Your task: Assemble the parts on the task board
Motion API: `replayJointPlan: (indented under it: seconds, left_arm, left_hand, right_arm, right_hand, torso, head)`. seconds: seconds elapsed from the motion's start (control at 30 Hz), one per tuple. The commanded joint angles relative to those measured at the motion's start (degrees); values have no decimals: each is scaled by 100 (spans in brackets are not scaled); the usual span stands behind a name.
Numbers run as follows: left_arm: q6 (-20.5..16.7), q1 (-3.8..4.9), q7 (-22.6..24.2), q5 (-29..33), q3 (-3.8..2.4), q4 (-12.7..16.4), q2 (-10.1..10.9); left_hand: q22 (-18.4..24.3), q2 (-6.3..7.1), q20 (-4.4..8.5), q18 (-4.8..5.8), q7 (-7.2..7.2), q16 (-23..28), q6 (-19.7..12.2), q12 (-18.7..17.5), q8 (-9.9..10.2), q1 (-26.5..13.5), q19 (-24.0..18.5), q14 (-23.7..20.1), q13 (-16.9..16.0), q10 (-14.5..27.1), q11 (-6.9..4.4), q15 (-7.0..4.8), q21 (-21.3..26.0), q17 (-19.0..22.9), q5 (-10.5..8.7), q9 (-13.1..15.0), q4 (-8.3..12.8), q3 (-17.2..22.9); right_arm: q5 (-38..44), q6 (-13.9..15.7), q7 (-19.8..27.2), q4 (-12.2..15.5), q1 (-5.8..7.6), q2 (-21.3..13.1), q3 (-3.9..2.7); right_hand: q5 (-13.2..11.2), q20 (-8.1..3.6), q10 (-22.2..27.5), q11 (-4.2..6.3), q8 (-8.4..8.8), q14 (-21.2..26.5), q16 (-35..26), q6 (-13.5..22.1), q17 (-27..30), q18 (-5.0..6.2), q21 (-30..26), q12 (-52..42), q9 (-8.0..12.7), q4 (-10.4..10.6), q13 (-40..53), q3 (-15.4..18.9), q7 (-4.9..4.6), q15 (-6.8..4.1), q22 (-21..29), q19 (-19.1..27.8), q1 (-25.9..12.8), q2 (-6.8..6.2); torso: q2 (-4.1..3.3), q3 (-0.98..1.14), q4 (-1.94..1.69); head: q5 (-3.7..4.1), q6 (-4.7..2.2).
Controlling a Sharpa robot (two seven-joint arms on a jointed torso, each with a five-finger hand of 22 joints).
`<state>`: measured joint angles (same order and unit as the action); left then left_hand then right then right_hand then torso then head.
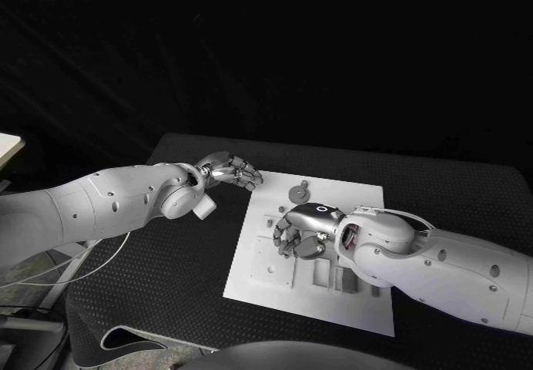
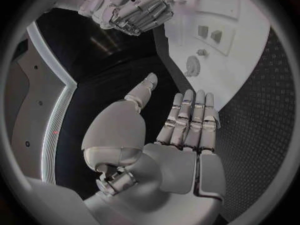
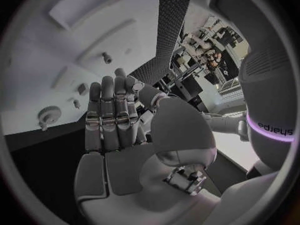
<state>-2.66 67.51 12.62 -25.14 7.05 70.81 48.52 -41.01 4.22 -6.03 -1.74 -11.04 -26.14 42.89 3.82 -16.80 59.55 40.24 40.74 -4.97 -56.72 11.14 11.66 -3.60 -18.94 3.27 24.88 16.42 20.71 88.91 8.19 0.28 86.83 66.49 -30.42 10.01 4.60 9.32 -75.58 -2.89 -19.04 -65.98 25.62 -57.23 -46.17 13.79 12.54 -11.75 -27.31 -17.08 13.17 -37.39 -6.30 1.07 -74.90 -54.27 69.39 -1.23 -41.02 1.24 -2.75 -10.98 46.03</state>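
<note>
1. We see the task board (image 1: 266,285) lying on the black table (image 1: 155,277), its long side running away from the robot; a round gear-like part (image 1: 298,192) lies flat near the board's far edge, apart from both hands; small pegs and blocks (image 2: 209,34) stand on the board's face.
2. Our right hand (image 1: 300,231) is over the middle of the board, fingers curled downward toward the recessed slots; the right wrist view shows the fingers (image 3: 109,112) straight and close together with a small part between thumb and fingertip, so we judge it to be holding something (whether the tips touch the board we cannot tell).
3. Our left hand (image 1: 231,171) hovers just off the board's far left corner, over the table; the left wrist view shows its fingers (image 2: 190,120) extended side by side, thumb apart, holding nothing.
4. We judge the step to be the carrying of a part already lifted.
5. The next move calls for the right hand to bring the held piece to its place on the board; the pieces sit close together, so neighbours could be nudged.
</note>
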Motion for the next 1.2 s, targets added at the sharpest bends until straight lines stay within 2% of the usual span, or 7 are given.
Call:
replayJointPlan:
  seconds: [0.03, 0.3, 0.5, 0.83, 1.2]
  left_arm:
    - [20, 8, 24, -7, -4, 13, -19]
    - [32, 8, 25, -6, -4, -6, -49]
    - [42, 8, 25, -5, -4, -21, -79]
    - [50, 8, 24, -5, -4, -34, -99]
    - [62, 7, 24, -5, -4, -39, -113]
  left_hand:
    - [8, -30, -15, -8, -157, 28, -20, 22, -37, -34, -43, -14, 9, -7, 4, 20, -36, -7, -28, 8, 0, 9]
    - [10, -29, -15, -7, -157, 29, -21, 22, -37, -33, -45, -14, 10, -7, 4, 20, -36, -8, -28, 8, -1, 11]
    - [11, -30, -16, -6, -157, 30, -21, 22, -37, -34, -45, -15, 10, -7, 4, 21, -36, -8, -28, 8, -2, 11]
    - [13, -31, -17, -4, -157, 33, -21, 22, -38, -37, -47, -19, 12, -7, 4, 22, -36, -8, -28, 8, -4, 11]
    - [16, -31, -18, -2, -158, 36, -23, 21, -38, -41, -50, -23, 13, -7, 5, 24, -35, -8, -28, 7, -5, 11]
  right_arm:
    - [433, -316, 118, -21, -52, 107, 37]
    - [854, -252, 143, -39, -135, 250, 81]
    - [988, -221, 158, -83, -176, 348, 157]
    - [1018, -191, 178, -204, -236, 447, 164]
    - [1031, -136, 180, -373, -312, 523, 165]
  right_hand:
    - [2, -9, -17, -5, -85, -22, 7, -43, -6, 118, 31, 24, -270, 17, 6, 10, -45, 15, -139, -13, -49, 14]
    - [2, -10, -15, -6, -84, -19, 5, -41, -9, 118, 31, 28, -275, 16, 12, 9, -45, 15, -140, -8, -44, 11]
    - [2, -10, -15, -6, -83, -20, 5, -41, -12, 118, 32, 30, -279, 16, 16, 8, -44, 15, -141, -7, -39, 7]
    - [1, -10, -16, -6, -83, -21, 4, -41, -16, 119, 35, 33, -285, 16, 22, 8, -44, 15, -143, -7, -33, 4]
    - [1, -10, -16, -6, -82, -21, 3, -39, -20, 119, 38, 36, -290, 16, 29, 8, -44, 16, -143, -6, -29, 3]
  torso:
    - [-1, -1, 4]
    - [3, -3, 3]
    - [5, -3, 11]
    - [4, 1, 4]
    - [5, 7, 15]
  head:
    - [-21, 20]
    - [-46, 62]
    - [-53, 76]
    - [-57, 88]
    - [-82, 93]
